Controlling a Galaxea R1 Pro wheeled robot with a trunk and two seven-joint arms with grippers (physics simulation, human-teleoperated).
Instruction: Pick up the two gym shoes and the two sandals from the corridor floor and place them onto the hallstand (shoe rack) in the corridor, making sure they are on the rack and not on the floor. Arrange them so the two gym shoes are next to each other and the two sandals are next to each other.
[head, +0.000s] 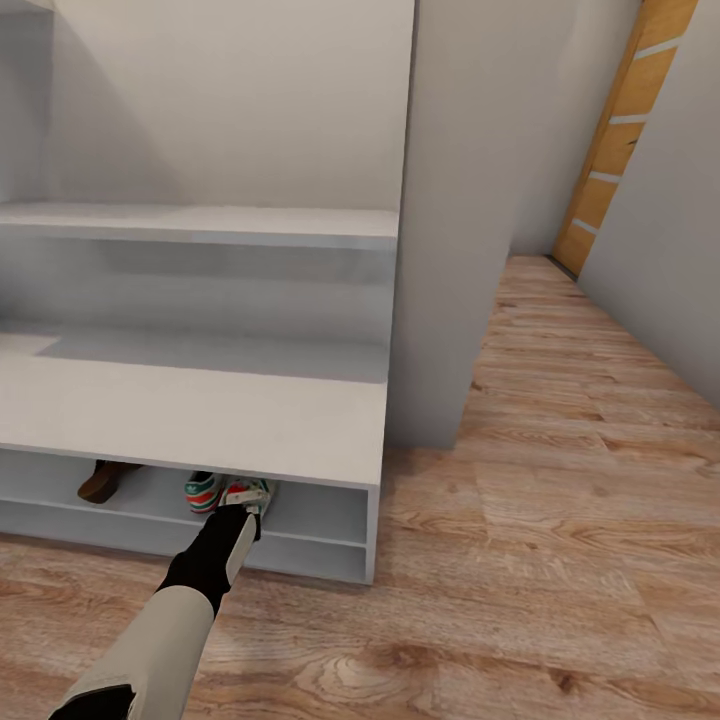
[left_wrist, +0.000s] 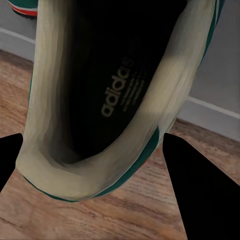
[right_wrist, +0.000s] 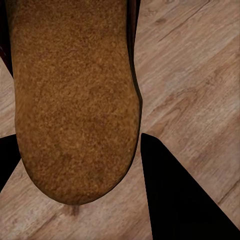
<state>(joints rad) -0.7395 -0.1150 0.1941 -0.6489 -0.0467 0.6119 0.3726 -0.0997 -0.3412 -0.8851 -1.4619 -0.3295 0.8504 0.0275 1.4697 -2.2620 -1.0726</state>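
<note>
The pale grey hallstand (head: 190, 410) stands in front of me. On its low shelf lie one dark brown sandal (head: 100, 482) and one cream gym shoe (head: 203, 492) with green stripes. My left gripper (head: 240, 512) reaches to the shelf's front edge, shut on the heel of the second gym shoe (head: 248, 494). In the left wrist view this gym shoe (left_wrist: 115, 85) hangs between the fingers (left_wrist: 200, 190), its heel over the floor and its front part in over the low shelf. My right gripper (right_wrist: 79, 136) is shut on the other sandal (right_wrist: 75, 100), whose tan footbed faces the camera above the wood floor (right_wrist: 190, 75).
A grey wall panel (head: 450, 220) closes the hallstand's right side. The plank corridor floor (head: 560, 480) runs past it toward a wooden door (head: 620, 130) at the far right. An upper shelf (head: 200, 225) spans the unit above the bench.
</note>
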